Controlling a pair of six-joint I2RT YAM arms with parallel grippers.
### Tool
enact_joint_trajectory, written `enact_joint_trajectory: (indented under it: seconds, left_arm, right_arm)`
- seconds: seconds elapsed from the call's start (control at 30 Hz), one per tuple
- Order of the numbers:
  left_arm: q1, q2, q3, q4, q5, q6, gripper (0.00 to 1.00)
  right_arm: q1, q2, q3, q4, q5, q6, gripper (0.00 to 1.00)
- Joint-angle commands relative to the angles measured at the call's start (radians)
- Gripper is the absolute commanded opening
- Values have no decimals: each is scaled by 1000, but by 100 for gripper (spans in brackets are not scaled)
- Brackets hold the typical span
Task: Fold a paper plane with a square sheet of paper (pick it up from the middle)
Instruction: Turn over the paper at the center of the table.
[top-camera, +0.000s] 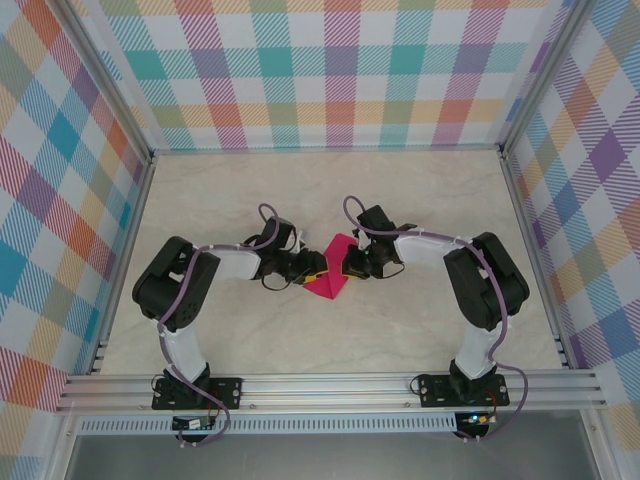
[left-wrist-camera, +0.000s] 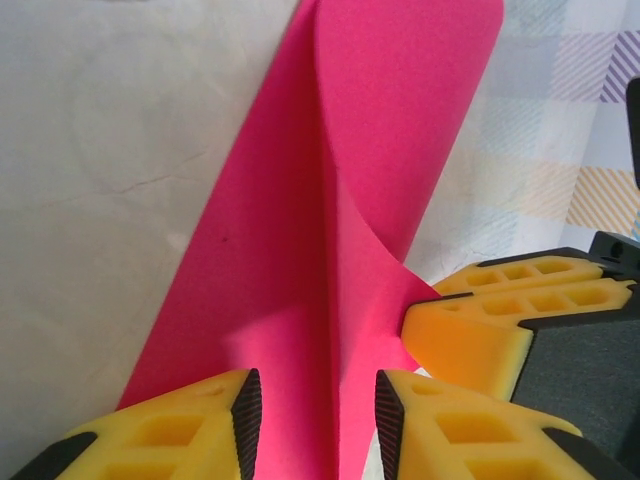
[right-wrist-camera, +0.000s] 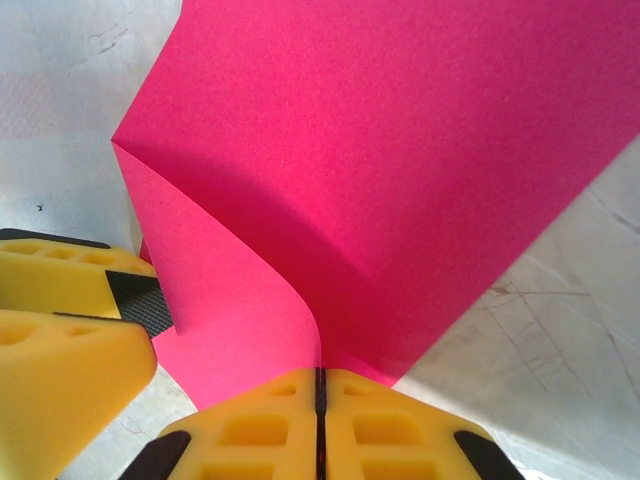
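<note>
Pastel plaid walls (top-camera: 330, 70) box in a pale marbled table (top-camera: 420, 200), and at its middle the two arms meet nose to nose over the magenta square sheet of paper (top-camera: 328, 282), which is bent up into a loose curl with a crease running through it. The right pincer (right-wrist-camera: 318, 385) is clamped on one curled edge of the sheet, its yellow fingers (right-wrist-camera: 250, 430) pressed flat together. The left pincer (left-wrist-camera: 318, 400) stands with its jaws apart, a raised fold of the paper passing through the gap between them unsqueezed.
</note>
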Motion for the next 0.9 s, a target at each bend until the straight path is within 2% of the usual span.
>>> enact_joint_trajectory:
  seconds: [0.0,0.17,0.53,0.67,0.87]
  left_arm:
    - [-14,21,29,37,39,20,35]
    - [-21,39,44,36,48,26,29]
    - [-32,76,74,32,65,35,22]
    - [-34,87,87,27,65,44,20]
    - [-34,94,115,-11,46,79,13]
  right_arm:
    - [-8,-26,-19,-4,14,13,10]
    - [-10,-29,-22,-5,17,16,10]
    - [-13,-35,-15,-19,16,18,13]
    - [-16,-70,-15,-41,34,32,27]
    - [-32,-192,-21,-106,134,58,58]
